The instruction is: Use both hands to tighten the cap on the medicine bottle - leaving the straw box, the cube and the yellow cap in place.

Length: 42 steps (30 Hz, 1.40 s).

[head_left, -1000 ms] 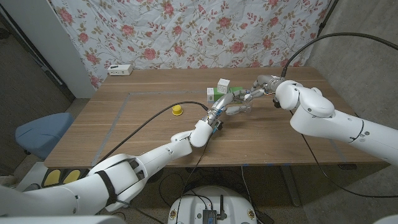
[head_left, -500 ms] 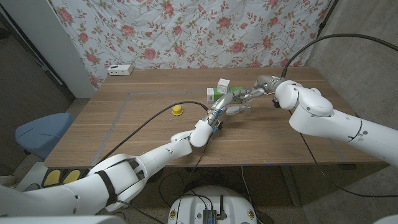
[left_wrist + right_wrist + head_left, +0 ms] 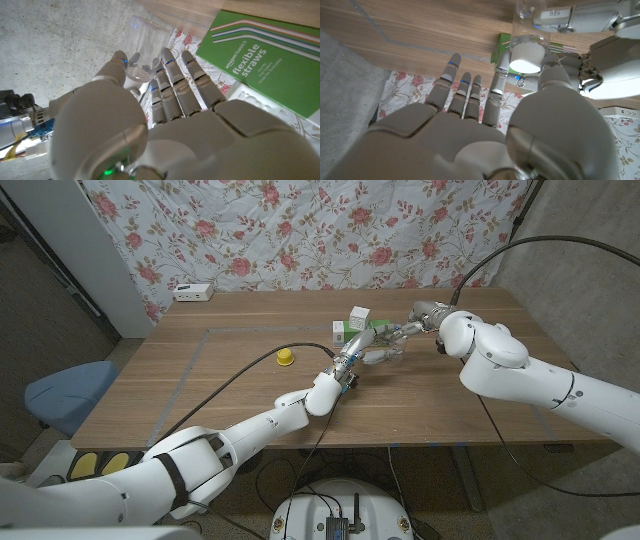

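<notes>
The clear medicine bottle (image 3: 377,354) is held up over the table's middle between my two hands. My left hand (image 3: 347,365) grips its body; in the left wrist view its fingers (image 3: 172,80) and thumb wrap the bottle (image 3: 142,37). My right hand (image 3: 398,333) pinches the white cap (image 3: 526,57) between thumb and a finger, its other fingers (image 3: 465,92) spread. The green straw box (image 3: 378,327) lies just behind the hands, with a white cube (image 3: 359,314) on top of it. Left of them on the wood sits the yellow cap (image 3: 285,357).
A small white carton (image 3: 343,332) stands next to the straw box. A white power strip (image 3: 192,292) lies at the table's far left corner. Tape lines (image 3: 200,345) mark the table's left half. A blue chair (image 3: 62,392) stands beside the table's left edge.
My right arm has edged slightly to the left. Both hands stay on the bottle, and the other things have not moved.
</notes>
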{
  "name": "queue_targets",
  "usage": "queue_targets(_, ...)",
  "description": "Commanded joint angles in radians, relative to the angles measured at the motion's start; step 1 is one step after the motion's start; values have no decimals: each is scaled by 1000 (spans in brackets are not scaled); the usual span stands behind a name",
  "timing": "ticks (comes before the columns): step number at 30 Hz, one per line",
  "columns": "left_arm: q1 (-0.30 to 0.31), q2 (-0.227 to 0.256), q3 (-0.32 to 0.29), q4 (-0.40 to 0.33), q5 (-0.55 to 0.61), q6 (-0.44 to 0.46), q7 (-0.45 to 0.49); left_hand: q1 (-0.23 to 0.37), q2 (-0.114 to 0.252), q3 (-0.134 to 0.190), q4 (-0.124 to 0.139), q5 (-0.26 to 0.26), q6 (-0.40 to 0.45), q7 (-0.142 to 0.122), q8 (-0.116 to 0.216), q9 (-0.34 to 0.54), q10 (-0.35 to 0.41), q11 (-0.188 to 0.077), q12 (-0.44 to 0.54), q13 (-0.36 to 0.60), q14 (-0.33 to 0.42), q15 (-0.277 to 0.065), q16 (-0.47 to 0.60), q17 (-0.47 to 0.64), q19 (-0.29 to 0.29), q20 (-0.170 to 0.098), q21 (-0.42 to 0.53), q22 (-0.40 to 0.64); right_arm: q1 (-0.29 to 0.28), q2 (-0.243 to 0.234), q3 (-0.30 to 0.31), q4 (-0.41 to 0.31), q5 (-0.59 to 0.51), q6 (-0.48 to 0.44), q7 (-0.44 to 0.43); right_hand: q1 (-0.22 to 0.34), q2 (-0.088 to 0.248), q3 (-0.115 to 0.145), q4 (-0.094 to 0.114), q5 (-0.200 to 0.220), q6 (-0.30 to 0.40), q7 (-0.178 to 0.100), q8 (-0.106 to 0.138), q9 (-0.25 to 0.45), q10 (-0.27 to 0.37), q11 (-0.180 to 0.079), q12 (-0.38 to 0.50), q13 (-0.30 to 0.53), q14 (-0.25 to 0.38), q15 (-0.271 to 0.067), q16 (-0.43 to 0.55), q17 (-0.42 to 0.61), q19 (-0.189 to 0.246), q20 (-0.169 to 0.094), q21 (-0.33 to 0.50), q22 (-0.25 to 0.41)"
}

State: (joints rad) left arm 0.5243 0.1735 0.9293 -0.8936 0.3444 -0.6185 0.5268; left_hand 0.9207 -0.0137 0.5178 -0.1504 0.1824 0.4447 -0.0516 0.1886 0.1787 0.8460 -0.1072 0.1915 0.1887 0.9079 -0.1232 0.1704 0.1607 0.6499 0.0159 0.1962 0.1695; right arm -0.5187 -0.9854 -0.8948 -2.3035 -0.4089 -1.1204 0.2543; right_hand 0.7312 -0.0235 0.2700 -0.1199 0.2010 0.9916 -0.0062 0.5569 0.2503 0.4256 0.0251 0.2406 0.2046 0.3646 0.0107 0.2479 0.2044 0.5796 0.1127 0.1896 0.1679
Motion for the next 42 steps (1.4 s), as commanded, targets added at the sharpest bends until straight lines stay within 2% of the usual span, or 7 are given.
queue_targets(1, -2, -2, 0, 8, -2, -2, 7, 1, 6, 6, 5, 3, 7, -1, 1, 4, 47, -35, 7, 4, 5, -84, 5, 1, 4, 5, -1, 3, 31, 25, -57, 15, -27, -39, -23, 3, -10, 1, -7, 8, 103, -67, 18, -2, 17, -11, 5, 1, 16, -1, 8, 3, 10, -1, 8, 3)
queue_targets(15, -9, -8, 2, 27, -5, -10, 12, 2, 6, 7, 4, 3, 7, -2, 1, 4, 48, -37, 7, 4, 5, -85, 4, 1, 3, 5, -2, 3, 47, 45, -100, 30, -55, -68, -71, -10, -19, -9, -12, 5, 192, -55, 47, -17, 84, -33, 15, 0, 58, -20, 20, 3, 24, -15, 8, 3)
queue_targets(25, -12, -10, 4, 35, -7, -14, 13, 1, 5, 8, 4, 3, 7, -1, 1, 4, 48, -35, 7, 4, 5, -84, 4, 1, 3, 4, -2, 3, 62, 46, -131, 31, -75, -88, -78, -20, -25, -16, -11, 0, 199, -54, 47, -22, 92, -38, 12, -1, 62, -27, 20, 4, 26, -21, 7, 3)
queue_targets(27, -12, -10, 4, 36, -10, -15, 11, 2, 5, 8, 3, 3, 7, -1, 1, 4, 46, -35, 6, 4, 5, -84, 4, 1, 3, 4, -1, 3, 55, 42, -123, 29, -70, -79, -86, -28, -30, -21, -8, -3, 195, -54, 45, -24, 92, -37, 11, -1, 62, -27, 19, 4, 26, -21, 7, 3)
queue_targets(30, -13, -10, 5, 36, -9, -16, 12, 1, 5, 8, 3, 3, 7, -1, 1, 4, 44, -34, 6, 4, 4, -84, 3, 1, 3, 4, -2, 3, 57, 34, -123, 25, -67, -73, -77, -81, -43, -44, 11, -17, 176, -58, 32, -31, 85, -25, -1, -1, 55, -17, 14, 6, 20, -20, 3, 3)
queue_targets(34, -13, -10, 5, 35, -7, -14, 15, 1, 5, 9, 3, 3, 7, -2, 1, 4, 44, -36, 6, 4, 4, -84, 3, 1, 2, 4, -2, 3, 49, 33, -115, 21, -62, -72, -84, -105, -48, -54, 18, -22, 149, -58, 19, -34, 74, -27, -10, 0, 50, -13, 10, 6, 12, -19, 0, 3)
queue_targets(42, -15, -8, 6, 36, -7, -18, 12, 1, 5, 9, 4, 3, 5, -3, 0, 4, 43, -35, 6, 4, 3, -84, 3, 1, 0, 3, -2, 3, 58, 20, -119, 8, -57, -78, -62, -155, -52, -74, 34, -26, 70, -49, -18, -38, 44, -1, -29, 1, 28, 3, -4, 7, -7, -21, -4, 3)
